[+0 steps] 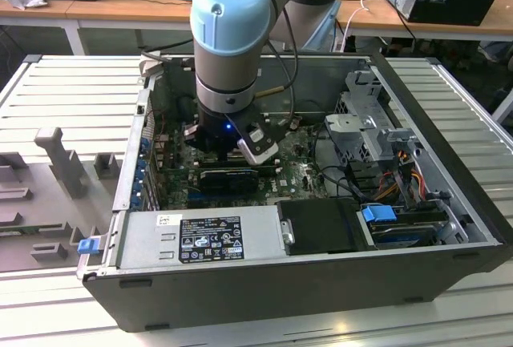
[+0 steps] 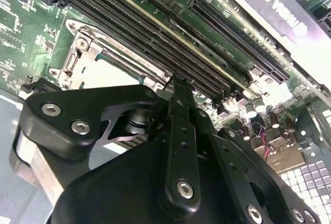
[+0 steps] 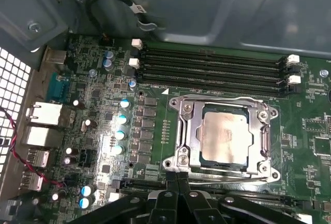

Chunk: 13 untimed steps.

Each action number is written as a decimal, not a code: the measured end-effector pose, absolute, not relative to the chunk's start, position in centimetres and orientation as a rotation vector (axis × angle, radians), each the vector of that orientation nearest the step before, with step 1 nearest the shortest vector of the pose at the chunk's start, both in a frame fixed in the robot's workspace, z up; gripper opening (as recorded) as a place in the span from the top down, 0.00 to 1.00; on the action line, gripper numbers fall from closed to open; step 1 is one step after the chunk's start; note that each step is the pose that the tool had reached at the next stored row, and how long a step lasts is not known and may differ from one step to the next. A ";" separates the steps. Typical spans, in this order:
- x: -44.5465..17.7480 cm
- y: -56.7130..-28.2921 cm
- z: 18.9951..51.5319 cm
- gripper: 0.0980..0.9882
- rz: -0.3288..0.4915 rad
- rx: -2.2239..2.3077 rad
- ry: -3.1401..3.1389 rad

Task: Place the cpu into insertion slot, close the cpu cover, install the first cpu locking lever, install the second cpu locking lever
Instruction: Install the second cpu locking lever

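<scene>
Exterior view, arm: the grey arm with a blue cap reaches down into the open computer case (image 1: 449, 163), which lies on a ribbed grey surface (image 1: 72, 90).
Exterior view, claw: the claw (image 1: 232, 155) hangs low over the motherboard (image 1: 296, 175), deep inside the case; a small blue light glows just above it. Finger state can't be told from here.
Exterior view, other: the power supply (image 1: 200, 239) lies along the case's near wall; a blue tab (image 1: 88, 244) sticks out at the case's corner toward the exterior view's left.
First wrist view, cpu: the cpu (image 3: 224, 133) sits flat in the socket on the motherboard, pale metal top facing up.
First wrist view, cpu cover: the cpu cover (image 3: 186, 131) lies closed around the cpu, its window framing the chip.
First wrist view, claw: the two black fingertips (image 3: 170, 180) meet, pressed together, at the socket's edge beside the cover, holding nothing.
First wrist view, memory slots: four black memory slots (image 3: 212, 69) run parallel just beyond the socket.
Second wrist view, claw: the black finger linkage (image 2: 181, 131) points at the socket edge, tip near the memory slots.
Second wrist view, cpu: partly visible behind the linkage, seated in the socket.
</scene>
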<state>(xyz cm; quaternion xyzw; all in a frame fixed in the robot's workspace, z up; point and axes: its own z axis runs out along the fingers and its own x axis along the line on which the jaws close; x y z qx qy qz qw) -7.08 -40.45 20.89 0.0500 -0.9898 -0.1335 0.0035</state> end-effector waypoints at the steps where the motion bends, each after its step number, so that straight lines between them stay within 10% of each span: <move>1: -7.1 -40.5 20.8 0.99 -0.426 0.158 -3.101; 13: -7.2 -40.5 20.0 0.99 -0.478 0.168 -3.094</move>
